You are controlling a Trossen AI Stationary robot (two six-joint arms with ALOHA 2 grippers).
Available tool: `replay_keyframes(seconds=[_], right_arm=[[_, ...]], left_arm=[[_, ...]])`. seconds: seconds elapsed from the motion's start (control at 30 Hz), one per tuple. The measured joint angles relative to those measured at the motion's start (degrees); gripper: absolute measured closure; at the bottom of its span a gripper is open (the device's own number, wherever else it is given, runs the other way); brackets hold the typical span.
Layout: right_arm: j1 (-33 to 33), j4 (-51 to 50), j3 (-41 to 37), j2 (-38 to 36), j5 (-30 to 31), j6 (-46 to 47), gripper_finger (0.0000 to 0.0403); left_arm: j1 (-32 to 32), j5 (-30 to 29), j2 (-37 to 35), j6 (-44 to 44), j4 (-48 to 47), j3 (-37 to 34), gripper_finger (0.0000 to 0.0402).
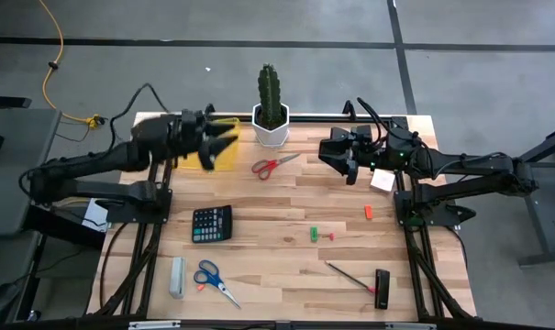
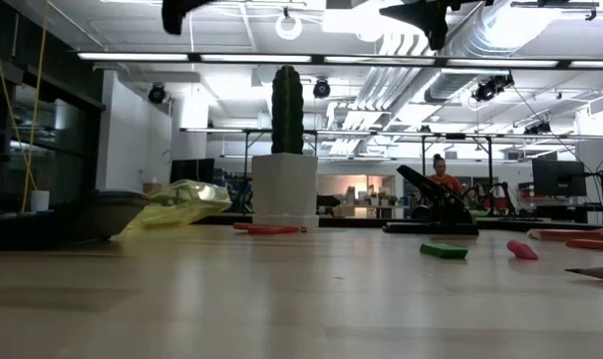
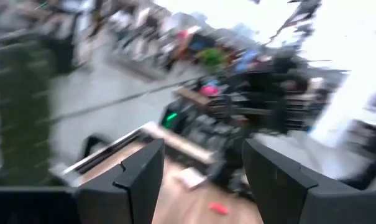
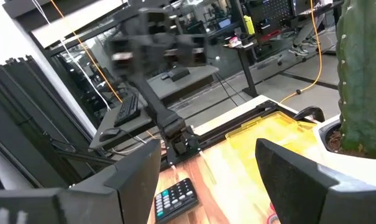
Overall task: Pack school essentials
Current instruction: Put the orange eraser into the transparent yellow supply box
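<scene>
While both arms hang raised over the far edge of the table, nothing is held in either one. Taking the table's middle as the clock centre in the overhead view, the left gripper sits at about ten o'clock, directly above a yellow pouch lying on the wood; its jaws stand apart, as its own wrist camera shows with two dark fingers spread wide. The right gripper is at about two o'clock, jaws likewise apart and empty, its fingers well separated in the right wrist view.

A potted cactus stands at twelve o'clock between the two arms. The red-handled scissors lie just in front of it, near the pouch but not touching it. A small white block rests at two o'clock, just beside the right arm. A small red piece lies at three o'clock, and a green piece with a tiny red bit beside it at four. A thin dark stick and a black bar lie at five o'clock. The blue-handled scissors are at seven, next to a pale grey bar, and a black calculator sits at nine.
</scene>
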Motion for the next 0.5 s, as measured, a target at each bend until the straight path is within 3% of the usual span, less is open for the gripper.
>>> replay_keyframes(seconds=[0.2,0.5], right_arm=[[0.0,0.1,0.0,0.0,-1.0,-0.5,0.0148],[0.0,0.3,0.0,0.0,-1.0,-0.7,0.0148]], left_arm=[[-10.5,-8.5,-0.2,2.9,5.5,-3.9,0.0195],[-11.9,-9.3,-0.3,8.2,6.9,-3.9,0.0195]])
